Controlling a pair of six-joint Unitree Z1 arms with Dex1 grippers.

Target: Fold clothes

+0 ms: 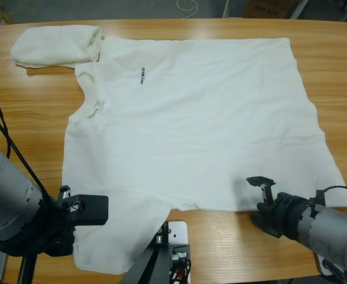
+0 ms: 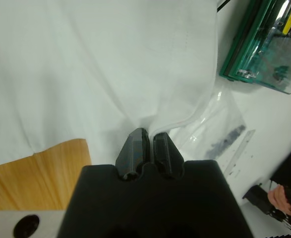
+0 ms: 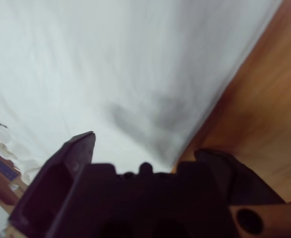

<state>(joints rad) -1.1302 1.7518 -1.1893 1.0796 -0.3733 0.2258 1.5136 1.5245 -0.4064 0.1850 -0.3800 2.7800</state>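
Observation:
One of the clothes, a white T-shirt with small black lettering, lies spread flat on the wooden table, collar to the left. Its near sleeve reaches toward the front edge. My left gripper is shut on that sleeve's fabric, which bunches at the jaw tips. My right gripper stands open at the shirt's near edge, and in its wrist view it straddles the line between cloth and bare wood. A second white T-shirt lies folded at the far left.
Past the table edge, the left wrist view shows a green board, a clear plastic bag and a ruler on a white surface, with a person's hand at the lower right. Bare wood surrounds the shirt.

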